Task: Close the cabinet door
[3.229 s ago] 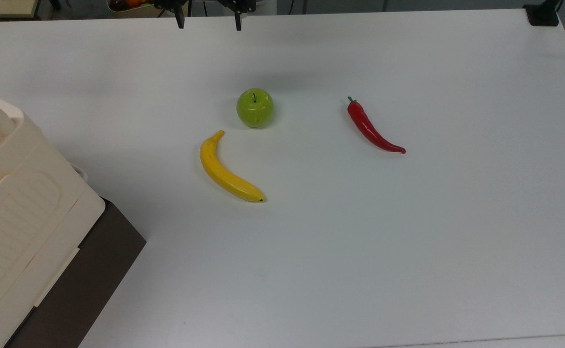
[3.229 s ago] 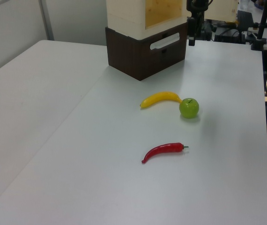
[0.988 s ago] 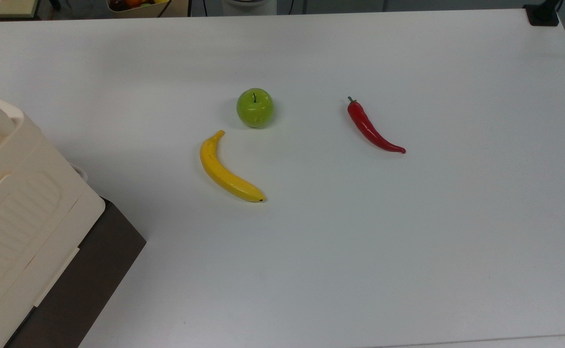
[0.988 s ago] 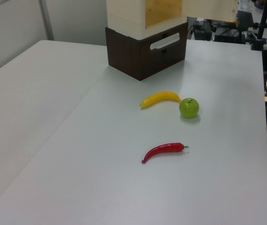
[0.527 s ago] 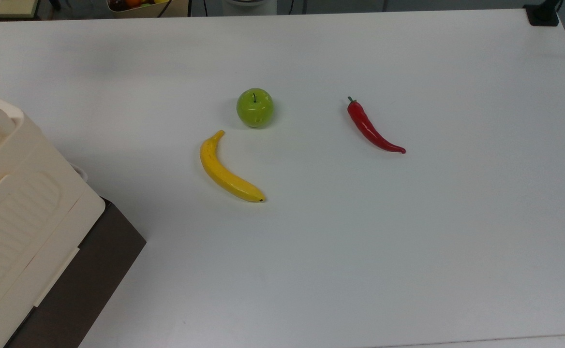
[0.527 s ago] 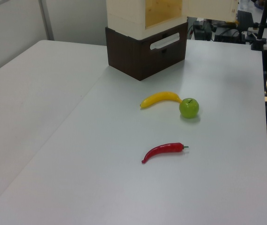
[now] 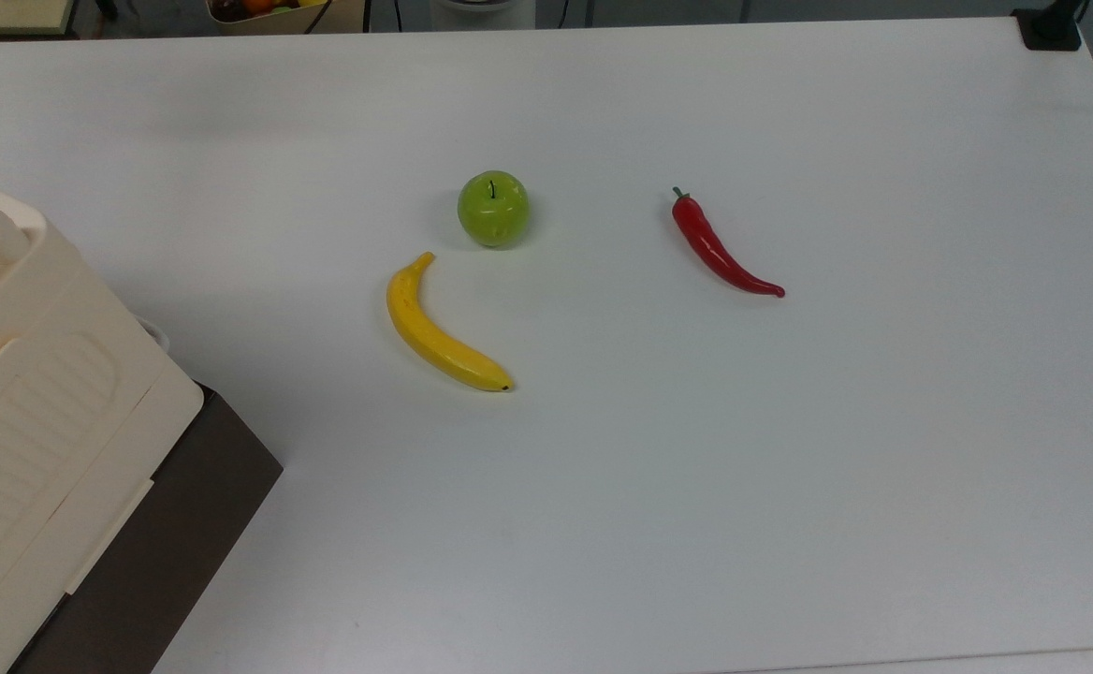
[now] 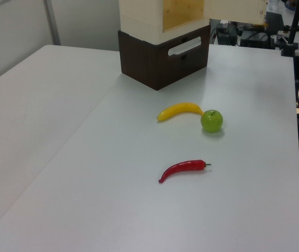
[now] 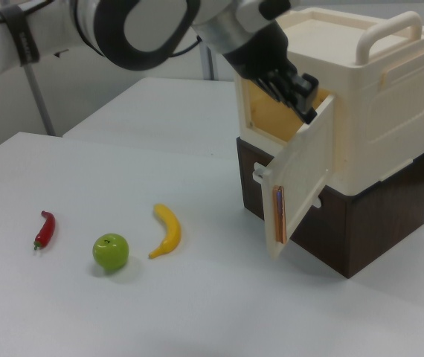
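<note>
Smooth cream-ivory plastic cabinet door (image 9: 301, 175): right of centre in the right view, swung half open from boxy cream cabinet (image 9: 376, 111) on dark brown base (image 9: 376, 223). Black two-finger gripper (image 9: 295, 91): upper centre, at door's top edge; grip state cannot be told. Yellow banana (image 7: 439, 328), green apple (image 7: 493, 208), red chilli (image 7: 720, 248): mid-frame on white table (image 7: 790, 468), top view.

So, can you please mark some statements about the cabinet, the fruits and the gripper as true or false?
1. The cabinet door stands open. True.
2. The banana lies inside the cabinet. False: it lies on the white table.
3. The gripper is at the door's top edge. True.
4. The apple is red. False: it is green; the chili pepper is red.
5. The cabinet sits on a dark brown base. True.
</note>
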